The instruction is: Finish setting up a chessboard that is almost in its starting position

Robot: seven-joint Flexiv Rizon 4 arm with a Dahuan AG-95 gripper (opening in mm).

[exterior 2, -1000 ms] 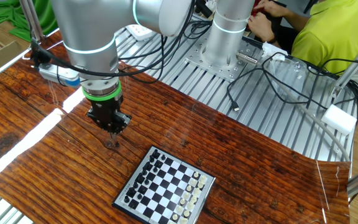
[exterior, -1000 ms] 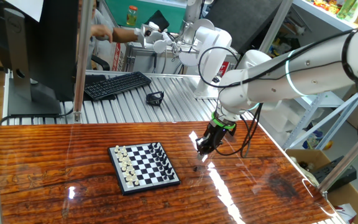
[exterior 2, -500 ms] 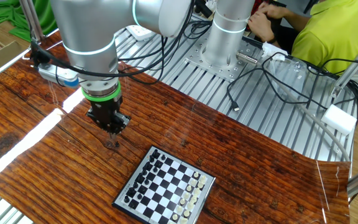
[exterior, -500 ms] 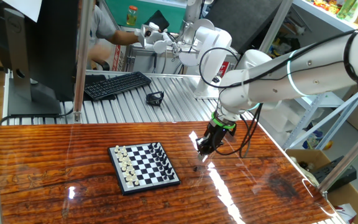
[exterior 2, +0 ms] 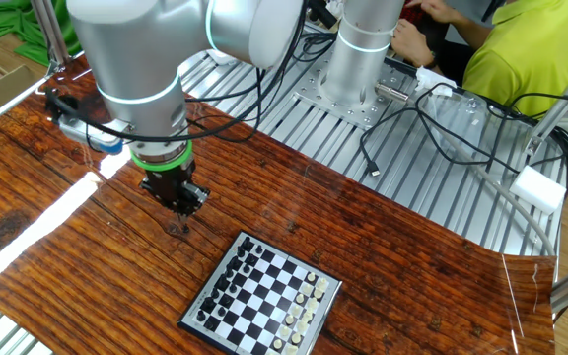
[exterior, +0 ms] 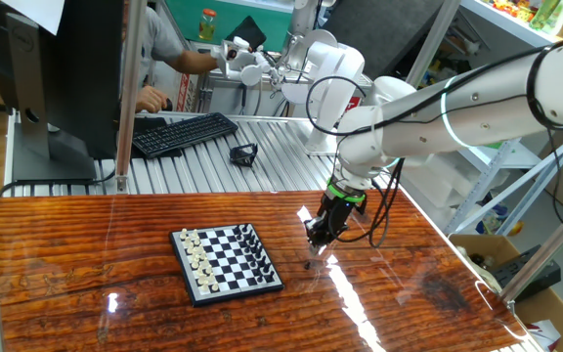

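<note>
The chessboard [exterior: 226,262] lies on the wooden table, a small black-framed checkered board with white pieces along its left edge and black pieces along its right edge. It also shows in the other fixed view [exterior 2: 262,296]. A tiny dark chess piece [exterior: 308,264] stands alone on the table to the right of the board, and shows in the other view too [exterior 2: 175,230]. My gripper [exterior: 319,240] points down and hovers just above this loose piece [exterior 2: 183,207]. Its dark fingers stand a little apart and hold nothing.
A black keyboard [exterior: 184,133] and a small black object [exterior: 243,154] lie on the metal slats behind the table. A monitor [exterior: 37,88] and a pole [exterior: 125,98] stand at the back left. A person [exterior 2: 501,49] sits near the robot base [exterior 2: 353,69]. Cables [exterior 2: 432,128] trail over the slats.
The arm has shifted slightly, carrying the gripper a little towards the board and lower over the loose piece. The board and the pieces have not moved.
</note>
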